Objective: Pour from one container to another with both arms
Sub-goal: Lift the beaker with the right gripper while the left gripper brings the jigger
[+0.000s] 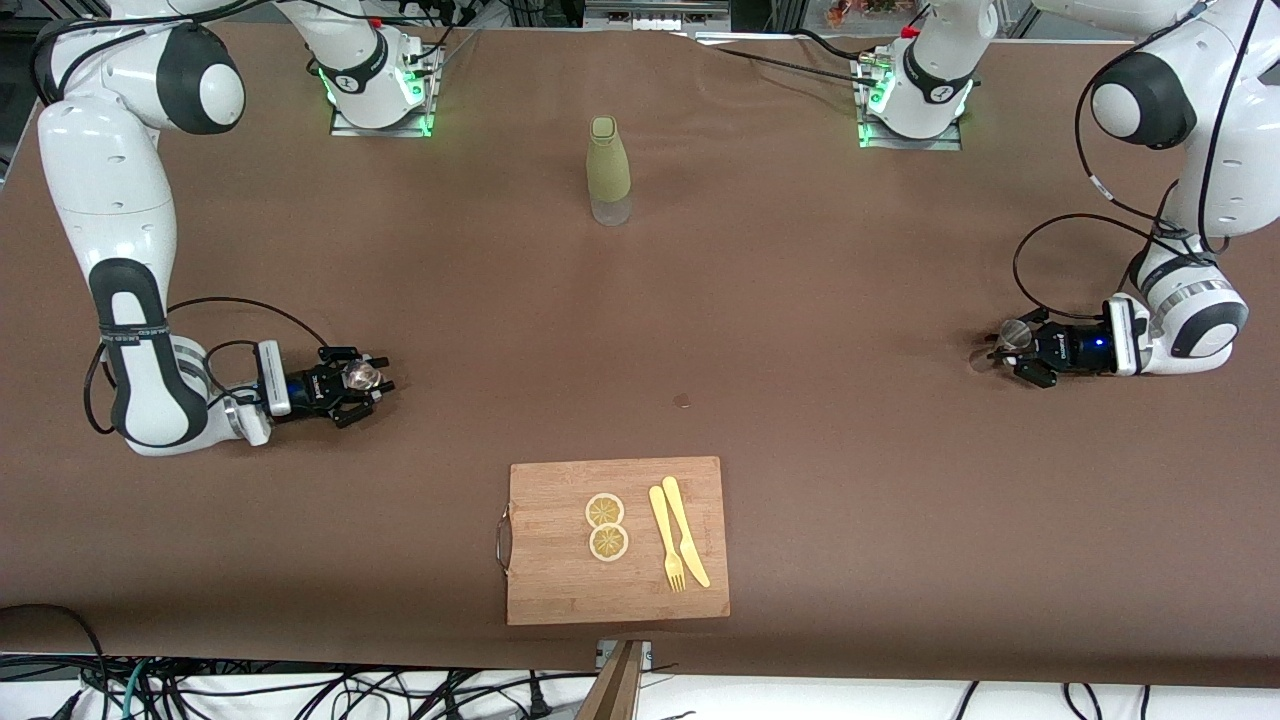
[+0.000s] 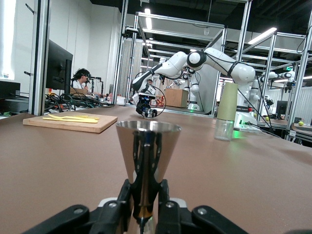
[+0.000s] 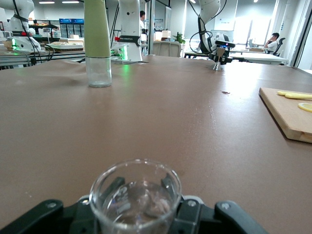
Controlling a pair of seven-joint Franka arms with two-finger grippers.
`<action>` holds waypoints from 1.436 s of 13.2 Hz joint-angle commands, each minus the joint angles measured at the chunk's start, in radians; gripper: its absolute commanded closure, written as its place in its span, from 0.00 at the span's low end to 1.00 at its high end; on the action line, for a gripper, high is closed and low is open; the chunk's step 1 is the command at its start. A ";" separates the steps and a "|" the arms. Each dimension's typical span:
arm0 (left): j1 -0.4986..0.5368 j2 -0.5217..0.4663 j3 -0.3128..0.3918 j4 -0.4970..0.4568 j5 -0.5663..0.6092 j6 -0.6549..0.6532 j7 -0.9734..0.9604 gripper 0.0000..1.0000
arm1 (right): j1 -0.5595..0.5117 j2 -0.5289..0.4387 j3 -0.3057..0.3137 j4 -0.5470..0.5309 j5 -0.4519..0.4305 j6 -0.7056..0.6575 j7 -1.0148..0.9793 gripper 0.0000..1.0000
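Left tool (image 1: 1012,352) grips one steel cup (image 1: 1017,333); right tool (image 1: 368,385) grips one seemingly empty glass (image 1: 361,376), both nearer than the bottle (image 1: 608,170).

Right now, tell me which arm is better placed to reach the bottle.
Right, likely: the right gripper, holding a glass, is closer to the bottle than the left gripper, holding a cup. Both are full.

left arm (image 1: 1190,120): white, holds steel cup (image 1: 1017,333) | right arm (image 1: 110,200): white, holds glass (image 1: 360,376)
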 commanded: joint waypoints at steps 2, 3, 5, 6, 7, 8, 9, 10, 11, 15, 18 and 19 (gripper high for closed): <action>-0.011 0.011 0.006 0.005 0.007 0.013 0.044 1.00 | -0.014 0.018 0.007 0.021 0.023 -0.037 -0.001 0.75; -0.012 0.010 0.006 0.005 0.007 0.012 0.044 1.00 | -0.014 0.018 0.007 0.021 0.024 -0.043 0.000 0.75; -0.020 0.002 0.006 0.007 0.015 0.007 0.036 1.00 | -0.015 0.017 0.007 0.021 0.024 -0.049 0.005 0.78; -0.029 -0.007 0.004 0.010 0.015 0.004 0.031 1.00 | -0.015 0.017 0.007 0.021 0.024 -0.060 0.020 0.80; -0.048 -0.023 0.000 0.013 0.013 0.003 0.013 1.00 | -0.014 0.015 0.007 0.021 0.027 -0.075 0.040 0.82; -0.075 -0.035 -0.008 0.013 0.013 0.006 -0.016 1.00 | -0.014 0.010 0.007 0.021 0.046 -0.103 0.070 0.88; -0.115 -0.038 -0.010 0.012 -0.005 0.009 -0.041 1.00 | -0.009 0.009 0.007 0.024 0.064 -0.114 0.103 0.88; -0.150 -0.041 -0.016 0.013 -0.036 0.013 -0.068 1.00 | -0.004 0.007 0.010 0.026 0.073 -0.115 0.123 0.92; -0.187 -0.043 -0.014 0.012 -0.083 0.018 -0.085 1.00 | 0.002 0.001 0.022 0.026 0.084 -0.114 0.150 0.92; -0.349 -0.069 -0.031 0.012 -0.212 0.099 -0.128 1.00 | 0.031 -0.020 0.097 0.030 0.092 -0.079 0.274 0.92; -0.471 -0.101 -0.031 0.010 -0.324 0.170 -0.196 1.00 | 0.086 -0.054 0.160 0.030 0.136 0.013 0.345 0.92; -0.511 -0.102 -0.031 0.010 -0.349 0.194 -0.205 1.00 | 0.104 -0.068 0.176 0.030 0.170 0.058 0.368 0.92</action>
